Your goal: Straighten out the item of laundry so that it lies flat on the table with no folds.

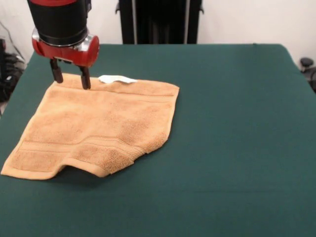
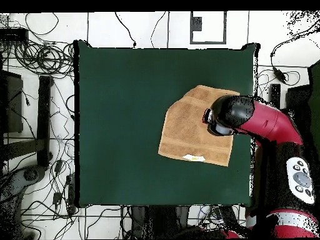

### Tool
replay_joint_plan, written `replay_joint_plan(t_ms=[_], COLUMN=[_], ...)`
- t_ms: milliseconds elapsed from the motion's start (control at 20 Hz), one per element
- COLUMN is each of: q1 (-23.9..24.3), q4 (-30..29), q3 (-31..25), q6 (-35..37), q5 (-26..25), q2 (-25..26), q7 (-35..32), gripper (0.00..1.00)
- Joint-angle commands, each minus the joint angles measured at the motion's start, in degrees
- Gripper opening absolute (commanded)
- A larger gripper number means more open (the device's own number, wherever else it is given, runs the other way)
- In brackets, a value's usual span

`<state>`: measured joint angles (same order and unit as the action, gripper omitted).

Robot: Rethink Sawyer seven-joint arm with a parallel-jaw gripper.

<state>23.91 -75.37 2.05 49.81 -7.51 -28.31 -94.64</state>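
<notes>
The item of laundry [image 1: 98, 126], a tan-orange towel, lies on the left half of the green table [image 1: 237, 123]. Its near right corner [image 1: 116, 157] is folded over and the near edge there lifts slightly off the cloth. A small white tag [image 1: 117, 79] sticks out from its far edge. My gripper [image 1: 71, 79] stands open over the left-middle part of the towel, its two dark fingertips [image 1: 86, 83] in the air above the cloth, with nothing held between them. In the overhead view the towel [image 2: 187, 128] lies near the table's [image 2: 119, 112] right side, and the arm's head [image 2: 225, 115] covers the gripper.
The towel's left corner [image 1: 7, 170] reaches close to the table's left edge. A black stand [image 1: 158, 19] rises behind the far edge. Cables [image 2: 37, 56] and equipment lie on the floor around the table.
</notes>
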Motion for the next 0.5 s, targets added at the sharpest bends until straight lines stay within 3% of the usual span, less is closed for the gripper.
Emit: replay_joint_plan(t_ms=[50, 150, 500], q1=[-0.7, -0.5, -3.7], q4=[-6.4, -6.8, -7.1], q3=[-8.3, -8.2, -3.7], q6=[-6.4, -10.6, -15.9], q5=[-3.0, -3.8, -0.9], q2=[4.2, 5.4, 11.2], q7=[3.7, 2.7, -10.2], gripper=[1.00, 1.00, 1.00])
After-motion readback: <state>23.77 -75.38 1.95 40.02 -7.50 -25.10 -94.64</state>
